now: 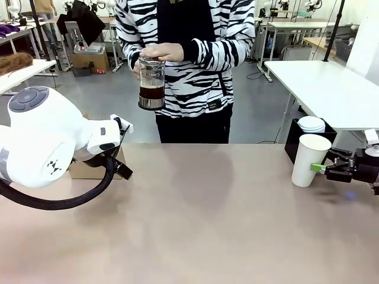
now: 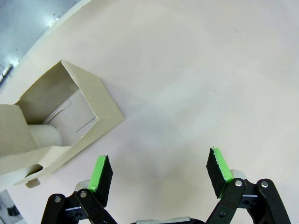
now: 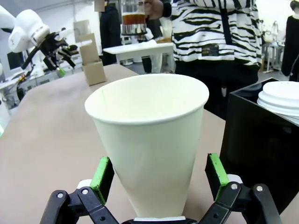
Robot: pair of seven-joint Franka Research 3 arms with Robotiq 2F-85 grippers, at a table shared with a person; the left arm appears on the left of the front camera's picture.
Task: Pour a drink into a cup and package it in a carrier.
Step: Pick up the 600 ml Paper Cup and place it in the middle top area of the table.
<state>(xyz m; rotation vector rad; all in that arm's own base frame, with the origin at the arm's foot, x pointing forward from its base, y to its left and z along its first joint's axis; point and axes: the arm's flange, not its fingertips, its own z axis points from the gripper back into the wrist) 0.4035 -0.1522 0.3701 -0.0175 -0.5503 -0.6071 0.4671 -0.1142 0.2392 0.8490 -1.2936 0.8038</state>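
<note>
The front view sits on the robot's side and looks across the table [image 1: 207, 225] at the person [image 1: 186, 53] on the far side. The left wrist view hangs close over the tabletop, facing steeply down at the carrier [image 2: 70, 116]. The right wrist view rides low and nearly level — right behind the cup [image 3: 149, 140] — facing the person; the front view shares all three.
</note>
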